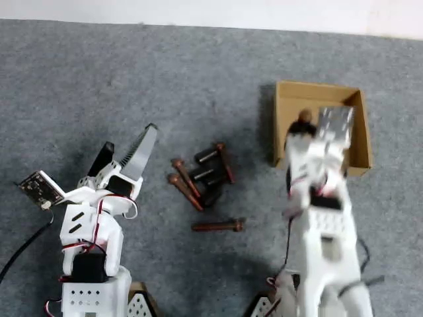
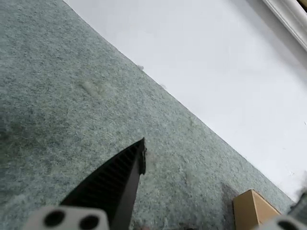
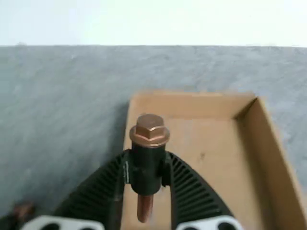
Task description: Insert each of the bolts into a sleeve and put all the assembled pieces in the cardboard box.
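The right gripper (image 3: 147, 163) pinches an assembled piece between its ribbed black fingers (image 3: 192, 191). The piece is a copper-coloured bolt (image 3: 149, 130) with a flanged hexagonal head, seated in a smooth black cylindrical sleeve (image 3: 145, 175), with the shank tip poking out below. It hangs upright over the left part of the open cardboard box (image 3: 268, 158), which sits on the right of the bench (image 1: 79, 79) with its grey felt-like covering. Loose bolts (image 1: 187, 179) and sleeves (image 1: 205, 174) lie heaped mid-bench. The left gripper (image 1: 125, 155) sits left of the heap, fingers spread.
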